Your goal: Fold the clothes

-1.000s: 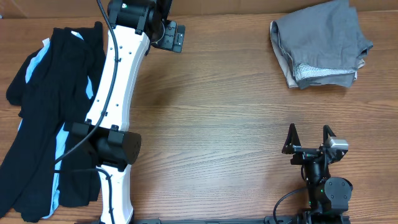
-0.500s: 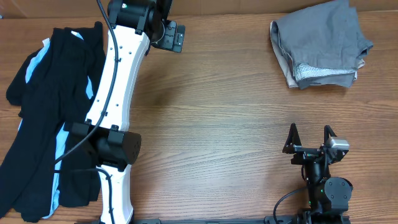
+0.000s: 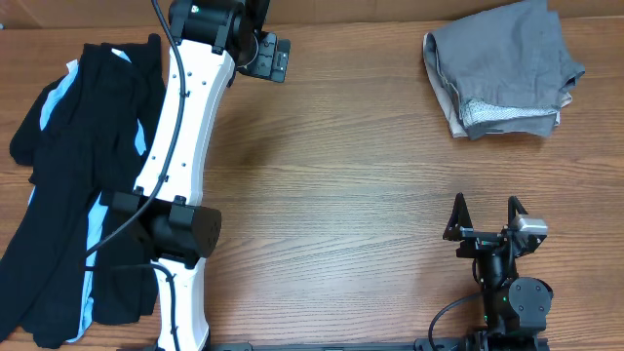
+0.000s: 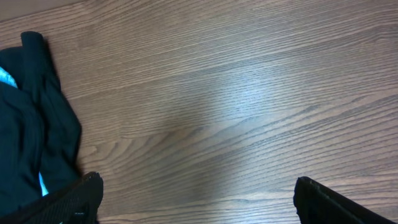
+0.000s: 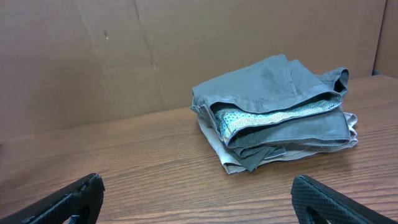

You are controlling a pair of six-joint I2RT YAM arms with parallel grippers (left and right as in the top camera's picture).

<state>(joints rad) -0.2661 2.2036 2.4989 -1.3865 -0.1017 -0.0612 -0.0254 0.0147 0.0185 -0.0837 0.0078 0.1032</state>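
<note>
The folded mid-grey shorts (image 3: 507, 54) lie at the far right of the table on a folded beige garment (image 3: 453, 115); the right wrist view shows the shorts (image 5: 273, 93) stacked on the beige layer (image 5: 227, 155). The black garment with light-blue stripes (image 3: 78, 175) lies spread along the left edge; a corner shows in the left wrist view (image 4: 31, 124). My left gripper (image 3: 265, 54) is open and empty at the far middle-left, over bare wood (image 4: 198, 199). My right gripper (image 3: 485, 216) is open and empty near the front right (image 5: 198, 199), well short of the folded pile.
The left arm's white links (image 3: 185, 146) stretch from the front edge to the back beside the black garment. A brown cardboard wall (image 5: 124, 50) stands behind the table. Bare wooden tabletop (image 3: 341, 175) lies between the two arms.
</note>
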